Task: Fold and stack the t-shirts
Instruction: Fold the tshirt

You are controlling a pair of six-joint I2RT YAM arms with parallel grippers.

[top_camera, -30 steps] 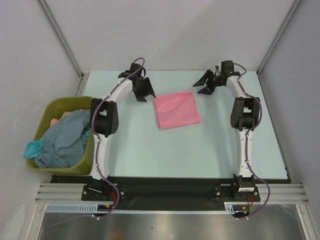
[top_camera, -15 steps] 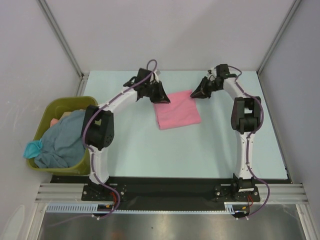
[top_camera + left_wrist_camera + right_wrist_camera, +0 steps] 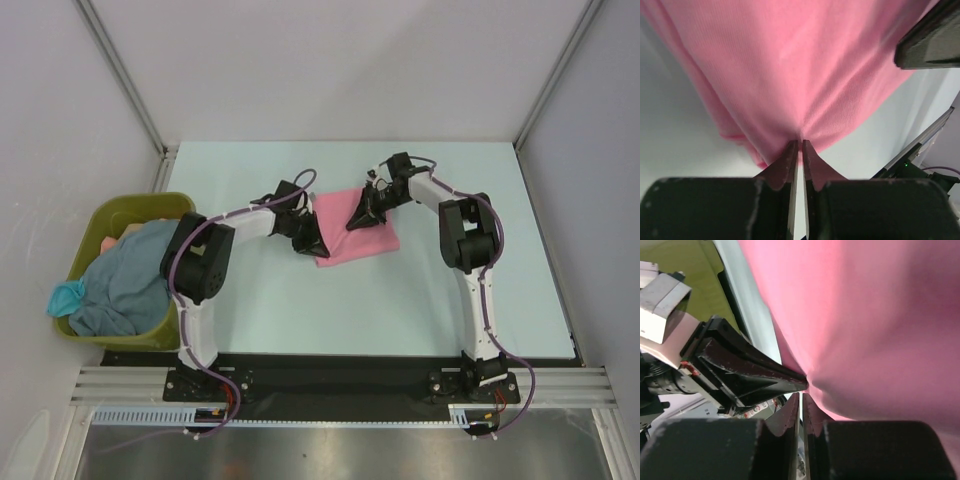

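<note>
We judged the pink t-shirt (image 3: 370, 240), folded mid-table, light, limp and apt to slip; best held through all layers near its edge, where our left gripper (image 3: 798, 150) pinched a pucker, jaws nearly closed

Pink t-shirt (image 3: 375, 236): near-left corner is covered by left gripper (image 3: 312, 245), far edge by right gripper (image 3: 353, 223); cropped in both wrist views.
Teal t-shirt (image 3: 66, 296): largely buried under grey-blue t-shirt (image 3: 125, 280).
Peach item (image 3: 108, 243): kind undetermined.

The left gripper (image 3: 316, 248) and right gripper (image 3: 356, 221) crowd the pink t-shirt (image 3: 378, 238), seemingly nearly touching; bare table (image 3: 400, 300) lies nearside.
</note>
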